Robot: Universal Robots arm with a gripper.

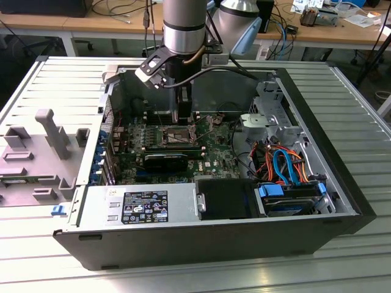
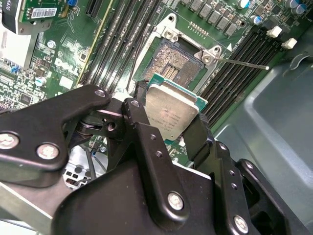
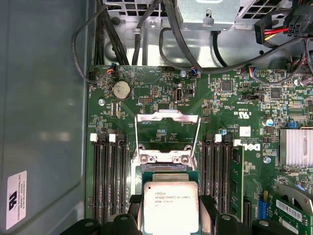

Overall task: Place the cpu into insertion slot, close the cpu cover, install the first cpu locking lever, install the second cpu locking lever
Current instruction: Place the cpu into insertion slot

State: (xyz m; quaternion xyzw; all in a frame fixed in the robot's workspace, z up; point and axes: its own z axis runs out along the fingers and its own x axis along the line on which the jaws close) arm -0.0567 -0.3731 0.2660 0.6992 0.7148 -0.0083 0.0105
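The cpu (image 2: 172, 111), a small square chip with a dull silver top, sits clamped between my black fingers (image 2: 195, 134) in both wrist views. My gripper (image 3: 171, 215) is shut on its edges and holds it just above the open insertion slot (image 2: 170, 58), whose bare contact field shows beyond the chip. The cpu (image 3: 171, 200) covers most of the slot in the first wrist view. The cpu cover (image 3: 168, 116), a thin silver frame, stands swung open past the slot. A thin locking lever (image 2: 244, 64) sticks out unlatched. In the exterior view my gripper (image 1: 182, 116) hangs inside the open case over the socket (image 1: 174, 135).
Memory slots (image 3: 105, 181) flank the socket on both sides. A finned heat sink (image 3: 296, 147) and expansion card lie to one side. The case wall (image 3: 44, 122) rises close by. The power supply (image 1: 140, 206) and drive bay cables (image 1: 284, 168) fill the case front.
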